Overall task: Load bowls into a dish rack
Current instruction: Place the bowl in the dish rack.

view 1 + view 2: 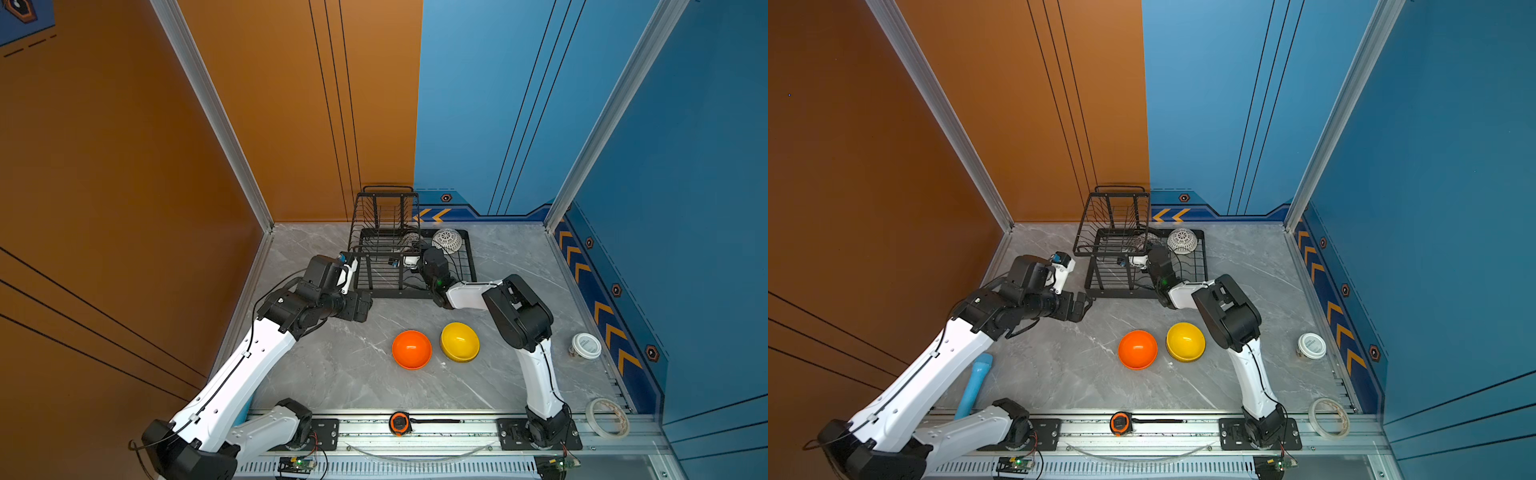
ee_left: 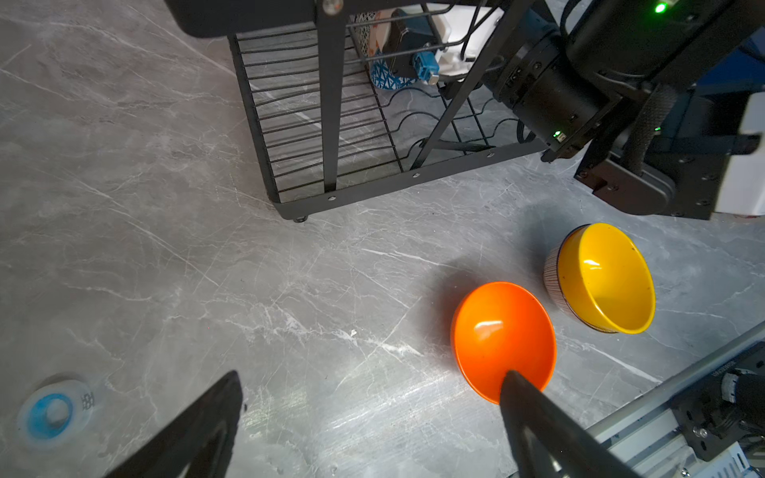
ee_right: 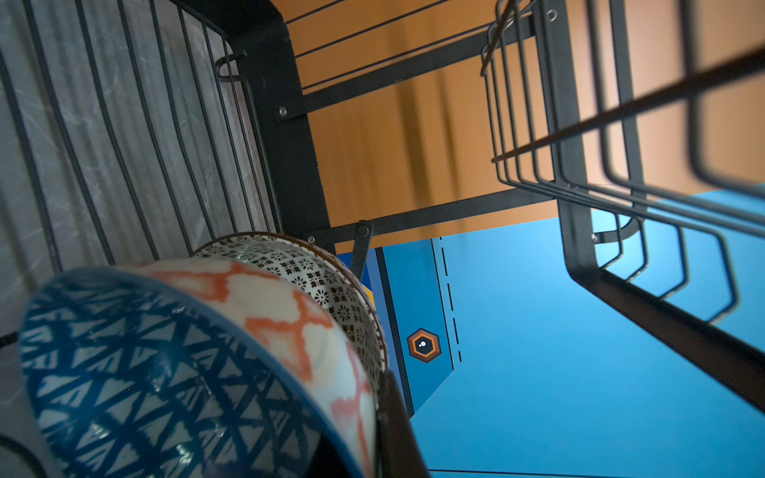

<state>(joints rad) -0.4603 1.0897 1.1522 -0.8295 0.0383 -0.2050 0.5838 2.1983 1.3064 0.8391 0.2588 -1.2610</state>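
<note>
An orange wall [image 1: 104, 145], a blue wall [image 1: 465, 104], apparently marble-grey tabletop [image 1: 332, 374].

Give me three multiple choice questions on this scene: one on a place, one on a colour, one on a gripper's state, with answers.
1. Where is the orange bowl? A in the raised basket; B on the table in front of the dish rack; C in a gripper.
2. Which colour is the bowl beside it? A green; B black; C yellow.
3. The right gripper is: A shut on the blue-white bowl; B open above the table; C shut on the orange bowl.
Answers: B, it sits on the table nearer than the rack; C, the yellow bowl stands next to it; A, its fingers pinch that bowl's rim inside the rack.
</note>
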